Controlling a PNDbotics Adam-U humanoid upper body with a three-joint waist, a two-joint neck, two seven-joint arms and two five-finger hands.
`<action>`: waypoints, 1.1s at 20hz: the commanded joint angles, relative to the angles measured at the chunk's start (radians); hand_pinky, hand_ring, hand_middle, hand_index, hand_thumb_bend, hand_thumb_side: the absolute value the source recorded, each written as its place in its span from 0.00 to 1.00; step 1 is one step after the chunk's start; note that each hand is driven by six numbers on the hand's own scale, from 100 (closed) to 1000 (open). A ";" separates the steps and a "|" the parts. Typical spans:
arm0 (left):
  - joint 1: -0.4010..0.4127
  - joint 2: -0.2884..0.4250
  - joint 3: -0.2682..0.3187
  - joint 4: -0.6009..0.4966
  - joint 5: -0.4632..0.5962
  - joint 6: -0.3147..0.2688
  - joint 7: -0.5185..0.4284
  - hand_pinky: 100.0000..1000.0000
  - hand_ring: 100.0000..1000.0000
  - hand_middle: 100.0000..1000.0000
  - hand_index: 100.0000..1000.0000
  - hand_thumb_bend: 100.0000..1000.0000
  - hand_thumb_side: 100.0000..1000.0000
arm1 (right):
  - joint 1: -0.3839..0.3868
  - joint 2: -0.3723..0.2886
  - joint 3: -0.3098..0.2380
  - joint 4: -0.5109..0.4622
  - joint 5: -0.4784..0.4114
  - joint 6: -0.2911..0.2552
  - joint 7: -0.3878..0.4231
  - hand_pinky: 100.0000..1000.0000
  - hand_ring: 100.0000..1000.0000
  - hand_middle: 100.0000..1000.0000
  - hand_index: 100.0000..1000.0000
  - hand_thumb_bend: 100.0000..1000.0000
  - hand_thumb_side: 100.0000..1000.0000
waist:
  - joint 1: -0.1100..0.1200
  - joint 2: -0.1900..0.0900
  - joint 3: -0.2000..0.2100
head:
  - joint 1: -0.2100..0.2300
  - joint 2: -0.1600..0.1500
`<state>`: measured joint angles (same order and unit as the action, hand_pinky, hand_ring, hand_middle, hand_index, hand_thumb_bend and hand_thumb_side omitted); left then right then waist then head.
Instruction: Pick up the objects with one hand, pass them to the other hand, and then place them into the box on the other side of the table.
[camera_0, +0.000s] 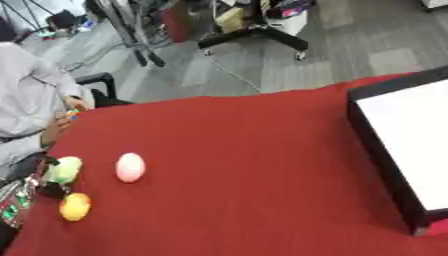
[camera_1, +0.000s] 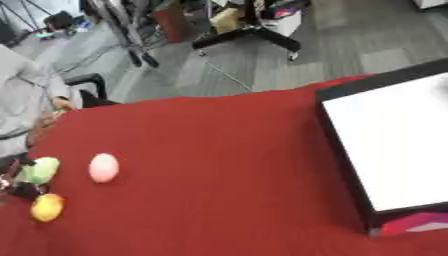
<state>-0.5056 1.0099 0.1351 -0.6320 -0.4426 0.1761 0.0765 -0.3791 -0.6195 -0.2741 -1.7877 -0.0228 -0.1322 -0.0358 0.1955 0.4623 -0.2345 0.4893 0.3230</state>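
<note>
Pink egg-shaped object (camera_0: 130, 167) (smooth), yellow one (camera_0: 75, 206), pale green one (camera_0: 64, 169)

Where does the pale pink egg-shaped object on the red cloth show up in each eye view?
Left eye view: the pale pink egg-shaped object lies left of centre on the red tablecloth, just right of the green rounded object.
Right eye view: the same pink object sits nearer the left edge.
Shared landmark: the yellow-orange rounded object, below and left of it in both views.
</note>
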 joint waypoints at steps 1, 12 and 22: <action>-0.004 0.029 0.011 -0.009 -0.017 0.017 0.027 0.73 0.75 0.67 0.63 0.16 0.00 | -0.001 -0.013 -0.014 -0.020 0.002 0.000 -0.004 0.94 1.00 1.00 0.96 0.51 0.31 | 0.006 -0.005 0.000 | 0.002 -0.008; -0.010 0.039 0.013 -0.052 0.006 0.053 0.137 0.62 0.55 0.45 0.51 0.17 0.00 | 0.002 -0.010 -0.015 -0.019 -0.003 0.004 -0.003 0.94 1.00 1.00 0.96 0.50 0.31 | -0.002 -0.017 0.014 | -0.012 0.008; -0.011 0.041 0.009 -0.103 -0.014 0.060 0.144 0.52 0.42 0.33 0.37 0.23 0.00 | 0.004 -0.010 -0.016 -0.018 -0.016 0.007 -0.002 0.95 1.00 1.00 0.96 0.49 0.32 | -0.009 -0.028 0.027 | -0.036 0.026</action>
<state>-0.5108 1.0016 0.1378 -0.7247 -0.4503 0.2348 0.2203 -0.3689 -0.6110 -0.2776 -1.7877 -0.0324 -0.1265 -0.0381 0.1952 0.4619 -0.2103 0.4571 0.3468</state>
